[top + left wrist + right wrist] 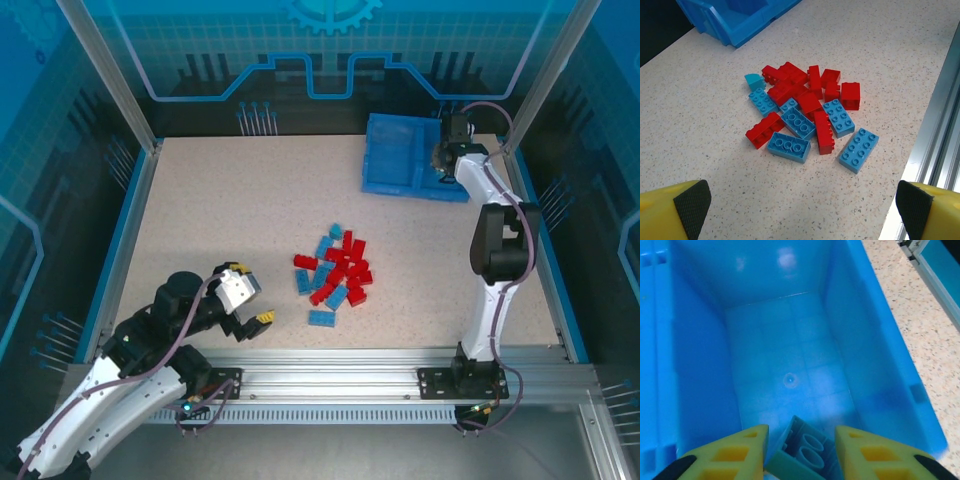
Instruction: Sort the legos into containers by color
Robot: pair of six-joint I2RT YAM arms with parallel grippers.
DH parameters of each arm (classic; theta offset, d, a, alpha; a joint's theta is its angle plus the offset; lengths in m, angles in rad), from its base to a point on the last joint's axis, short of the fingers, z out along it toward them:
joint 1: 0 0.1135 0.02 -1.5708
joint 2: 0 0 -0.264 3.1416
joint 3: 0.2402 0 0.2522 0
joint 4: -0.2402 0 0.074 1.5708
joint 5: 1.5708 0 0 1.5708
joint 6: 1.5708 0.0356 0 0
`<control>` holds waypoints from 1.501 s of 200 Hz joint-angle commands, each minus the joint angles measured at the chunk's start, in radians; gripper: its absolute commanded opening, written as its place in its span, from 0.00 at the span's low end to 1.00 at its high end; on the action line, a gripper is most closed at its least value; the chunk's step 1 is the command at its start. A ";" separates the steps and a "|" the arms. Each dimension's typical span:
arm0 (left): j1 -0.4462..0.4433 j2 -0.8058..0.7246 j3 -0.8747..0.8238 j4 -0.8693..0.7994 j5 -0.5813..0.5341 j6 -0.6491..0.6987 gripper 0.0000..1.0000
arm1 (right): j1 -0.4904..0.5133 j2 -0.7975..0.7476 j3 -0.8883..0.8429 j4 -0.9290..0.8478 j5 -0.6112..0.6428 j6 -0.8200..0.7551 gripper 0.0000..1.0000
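- Left gripper (802,209) – sits well above the table at the near-left, fingers spread wide w/ nothing between them, pointed at the pile. If it's driven in that wide, 2 or 3 bricks could be scooped at once, red + blue together, and a colour ends up in the wrong side.
- Legos (335,275) – bunched mid-table, well apart from the bin, reds and light blues touching and a few leaning on each other. A pick from the middle prob. gets the neighbours shoved. The ones at the near edge of the pile could be nudged toward the front rail (350,358), where they'd be harder to reach.
- Bin (385,150) – back right, two compartments side by side. A brick let go close to the divider (415,160) could be bounced over into the other one.
- Right gripper (801,456) – held over the right-hand compartment (790,365), w/ a light-blue brick (805,446) tilted between the fingers and close against both. Whether it's pinched or already let go can't be told. If it gets hung up on one pad, it could be dragged back out when the arm is lifted.
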 commanded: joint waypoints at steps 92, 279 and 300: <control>-0.002 0.004 -0.008 0.025 0.008 0.014 0.99 | -0.020 -0.062 0.050 -0.121 -0.069 -0.012 0.65; -0.002 -0.011 -0.008 0.028 0.012 0.021 0.99 | 0.581 -0.298 -0.396 -0.142 -0.226 0.025 0.61; -0.002 -0.012 -0.010 0.027 0.015 0.022 0.99 | 0.605 -0.230 -0.371 -0.153 -0.203 0.038 0.59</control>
